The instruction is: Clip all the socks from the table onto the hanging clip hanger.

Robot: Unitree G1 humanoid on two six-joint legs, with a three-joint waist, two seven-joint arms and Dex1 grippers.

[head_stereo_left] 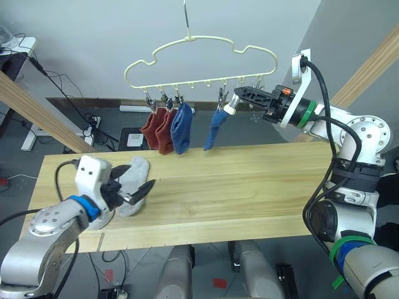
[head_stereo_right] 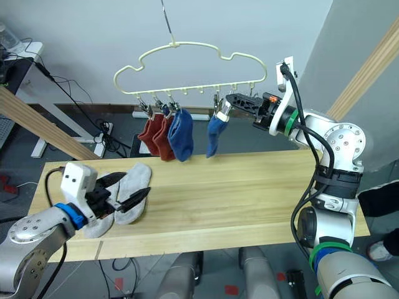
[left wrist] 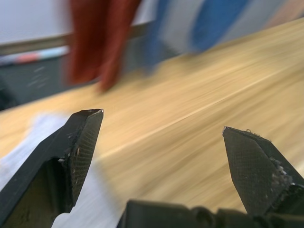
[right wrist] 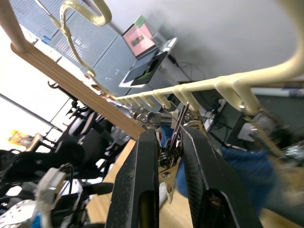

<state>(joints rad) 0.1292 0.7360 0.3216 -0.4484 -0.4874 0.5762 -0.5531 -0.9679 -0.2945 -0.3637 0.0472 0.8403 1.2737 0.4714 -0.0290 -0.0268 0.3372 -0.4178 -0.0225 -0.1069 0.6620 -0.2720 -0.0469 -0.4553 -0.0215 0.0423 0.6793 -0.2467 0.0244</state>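
Left eye view: four socks [head_stereo_left: 181,128] clipped on hanger [head_stereo_left: 202,59]; two grey socks [head_stereo_left: 129,177] near table's [head_stereo_left: 249,187] left edge. Right gripper [head_stereo_left: 235,99] clenched on a clip [right wrist: 170,149] beside second blue sock; left gripper [head_stereo_left: 138,191] spread wide over the grey pair. Next, probably: pinch one grey sock, lift toward free clips. Ample bare wood rightward.

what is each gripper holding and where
Right gripper pinches a metal clip on the hanger. Left gripper is open, holding nothing.
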